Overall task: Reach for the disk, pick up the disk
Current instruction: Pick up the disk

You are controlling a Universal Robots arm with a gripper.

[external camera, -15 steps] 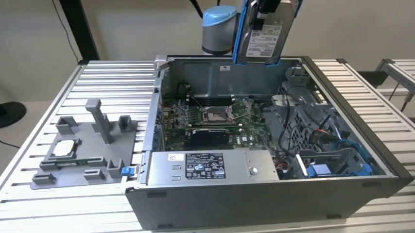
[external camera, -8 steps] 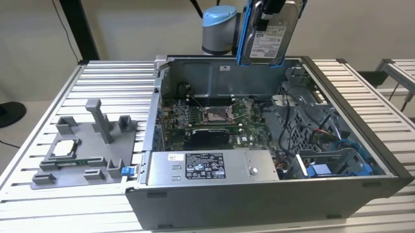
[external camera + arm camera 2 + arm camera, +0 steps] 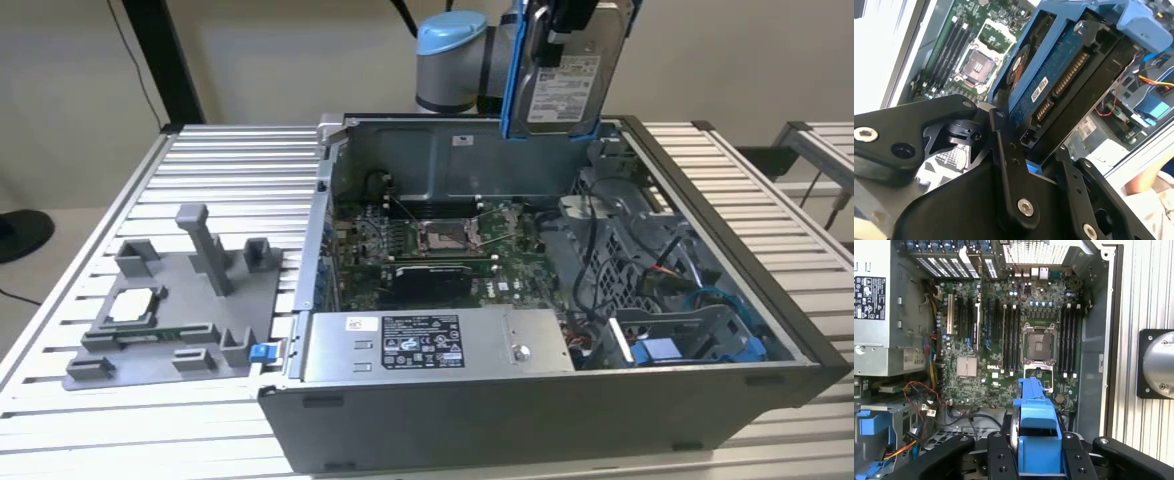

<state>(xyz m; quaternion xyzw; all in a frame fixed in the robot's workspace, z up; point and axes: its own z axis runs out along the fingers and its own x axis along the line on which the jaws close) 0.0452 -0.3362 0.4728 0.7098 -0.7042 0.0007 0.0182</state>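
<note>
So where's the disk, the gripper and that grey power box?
disk [image 3: 571,85]: exterior view, on its white label.
gripper [image 3: 1038,452]: first wrist view, midway between its black fingers.
grey power box [image 3: 427,345]: exterior view, beside its sticker.

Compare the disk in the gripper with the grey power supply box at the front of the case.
The disk hangs upright above the open case, clamped by the gripper; the power supply box lies flat inside the case. The disk sits in a blue bracket; the box has none. The disk looks smaller than the box. Both are silver-grey metal with printed labels.

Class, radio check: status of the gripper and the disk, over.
Gripper shut on the disk. Disk held upright, clear above the open computer case. Nothing in the way.
</note>
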